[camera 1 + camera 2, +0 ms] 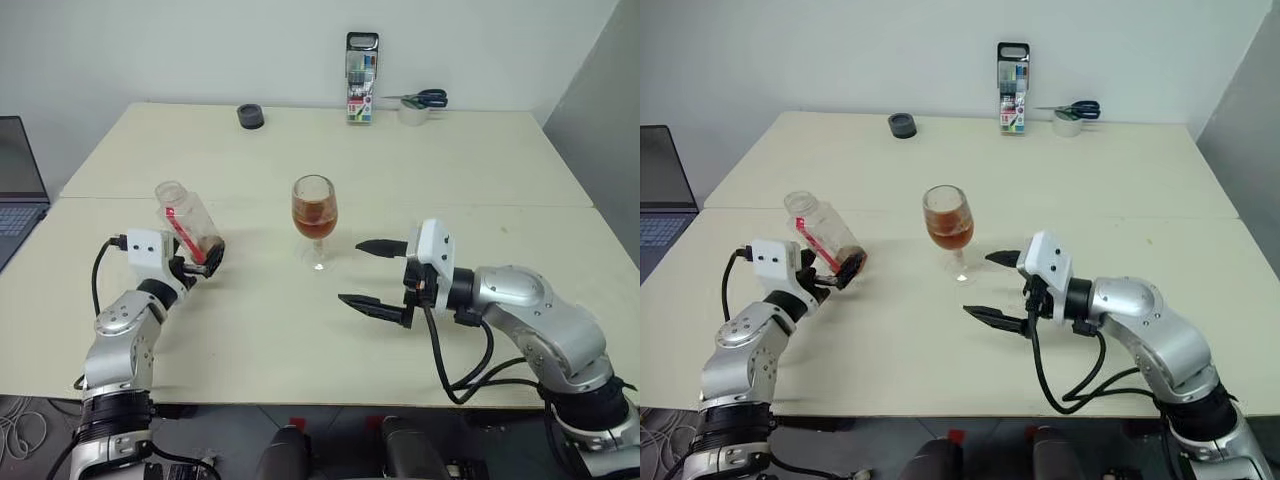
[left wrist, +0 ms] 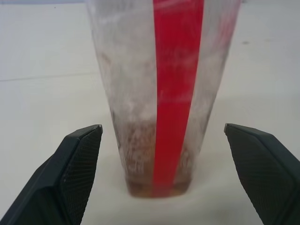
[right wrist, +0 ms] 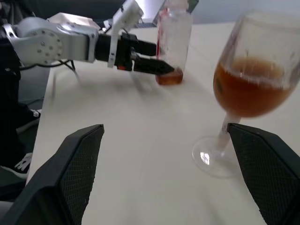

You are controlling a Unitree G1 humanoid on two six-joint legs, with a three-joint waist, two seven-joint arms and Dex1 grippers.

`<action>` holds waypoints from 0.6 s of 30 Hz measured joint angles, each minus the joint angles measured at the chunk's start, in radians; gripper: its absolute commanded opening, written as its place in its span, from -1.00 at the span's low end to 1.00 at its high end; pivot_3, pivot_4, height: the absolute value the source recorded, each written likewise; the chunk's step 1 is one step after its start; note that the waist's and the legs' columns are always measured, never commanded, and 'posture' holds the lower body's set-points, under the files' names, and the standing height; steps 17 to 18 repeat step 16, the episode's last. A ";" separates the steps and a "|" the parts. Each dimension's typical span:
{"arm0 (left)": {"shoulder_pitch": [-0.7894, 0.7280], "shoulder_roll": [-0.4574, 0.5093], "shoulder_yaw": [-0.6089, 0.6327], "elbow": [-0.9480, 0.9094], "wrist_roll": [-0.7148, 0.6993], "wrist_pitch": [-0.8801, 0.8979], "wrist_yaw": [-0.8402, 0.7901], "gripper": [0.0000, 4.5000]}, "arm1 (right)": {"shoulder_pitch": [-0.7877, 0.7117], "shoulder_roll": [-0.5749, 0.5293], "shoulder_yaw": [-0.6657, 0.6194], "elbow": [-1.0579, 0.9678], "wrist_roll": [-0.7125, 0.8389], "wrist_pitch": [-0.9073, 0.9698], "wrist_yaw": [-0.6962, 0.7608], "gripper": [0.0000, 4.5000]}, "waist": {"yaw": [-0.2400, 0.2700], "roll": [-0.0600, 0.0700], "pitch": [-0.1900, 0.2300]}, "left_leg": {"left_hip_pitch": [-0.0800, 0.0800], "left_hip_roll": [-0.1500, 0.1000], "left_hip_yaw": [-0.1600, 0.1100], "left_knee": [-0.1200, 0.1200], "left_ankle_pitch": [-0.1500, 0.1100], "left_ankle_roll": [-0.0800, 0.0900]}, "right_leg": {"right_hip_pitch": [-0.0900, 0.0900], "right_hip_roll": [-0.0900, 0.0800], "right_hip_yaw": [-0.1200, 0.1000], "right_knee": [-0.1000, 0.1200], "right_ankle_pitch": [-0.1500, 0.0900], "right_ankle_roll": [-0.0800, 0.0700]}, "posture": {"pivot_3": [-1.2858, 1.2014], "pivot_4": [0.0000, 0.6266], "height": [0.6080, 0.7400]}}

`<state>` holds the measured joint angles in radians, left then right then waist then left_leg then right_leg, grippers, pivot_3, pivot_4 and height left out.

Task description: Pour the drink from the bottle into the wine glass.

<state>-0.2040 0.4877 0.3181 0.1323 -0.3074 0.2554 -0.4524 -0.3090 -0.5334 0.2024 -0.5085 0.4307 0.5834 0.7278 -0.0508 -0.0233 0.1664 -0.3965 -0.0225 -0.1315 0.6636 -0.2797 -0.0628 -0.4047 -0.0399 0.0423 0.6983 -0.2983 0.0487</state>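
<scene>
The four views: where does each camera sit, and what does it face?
Eye views: head, looking down on the table; both arms show.
Left wrist: faces the bottle between the open left gripper.
Right wrist: open right gripper faces the glass and bottle.
Shared: bottle, glass.

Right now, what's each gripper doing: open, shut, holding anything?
Left gripper: open, fingers either side of the bottle, not clamping it.
Right gripper: open, holding nothing, near the wine glass.

Amber drink (image 1: 314,212) in clear wine glass (image 1: 315,222); red-striped clear bottle (image 1: 190,228).
</scene>
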 measured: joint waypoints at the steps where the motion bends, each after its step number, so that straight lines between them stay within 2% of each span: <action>1: 0.014 0.000 0.000 -0.010 0.000 0.000 0.000 0.98 | 0.025 0.018 0.000 0.009 -0.023 -0.021 -0.023 1.00 | 0.000 0.000 0.000 | 0.000 0.000 0.000 0.000 0.000 0.000 | 0.000 0.000 0.000 0.000 0.000 0.000 | 0.03 -0.52 1.00; 5: 0.066 0.002 0.000 -0.077 0.019 0.001 0.024 0.98 | 0.120 0.127 -0.009 0.054 -0.119 -0.147 -0.151 1.00 | 0.002 0.000 0.000 | 0.001 0.000 0.000 0.000 -0.001 0.002 | 0.000 0.000 0.000 0.000 0.000 0.000 | 0.03 -0.52 1.00; 7: 0.100 -0.002 0.000 -0.142 0.030 0.018 0.054 0.98 | 0.185 0.203 -0.058 0.088 -0.162 -0.230 -0.244 1.00 | 0.005 0.000 0.000 | 0.001 0.000 0.000 0.000 -0.001 0.002 | 0.001 0.000 0.000 0.000 0.000 0.000 | 0.03 -0.52 1.00; 10: 0.133 -0.022 -0.002 -0.207 0.040 0.032 0.089 0.98 | 0.247 0.252 -0.110 0.133 -0.213 -0.315 -0.333 1.00 | 0.010 0.000 0.000 | 0.001 0.000 0.000 0.000 -0.001 0.002 | 0.001 0.000 0.001 0.000 0.000 0.000 | 0.03 -0.52 1.00; 15: 0.152 -0.060 -0.008 -0.256 0.039 0.043 0.115 0.98 | 0.328 0.335 -0.131 0.164 -0.236 -0.380 -0.407 1.00 | 0.011 0.000 0.000 | 0.003 0.001 0.001 -0.002 -0.001 0.002 | 0.001 0.001 0.001 0.000 0.000 0.000 | 0.03 -0.52 1.00; 18: 0.152 -0.060 -0.013 -0.260 0.042 0.042 0.115 0.98 | 0.331 0.346 -0.131 0.169 -0.244 -0.384 -0.417 1.00 | 0.011 0.000 0.000 | 0.003 0.001 0.002 -0.001 -0.001 0.002 | 0.001 0.002 0.001 0.000 0.000 0.000 | 0.03 -0.52 1.00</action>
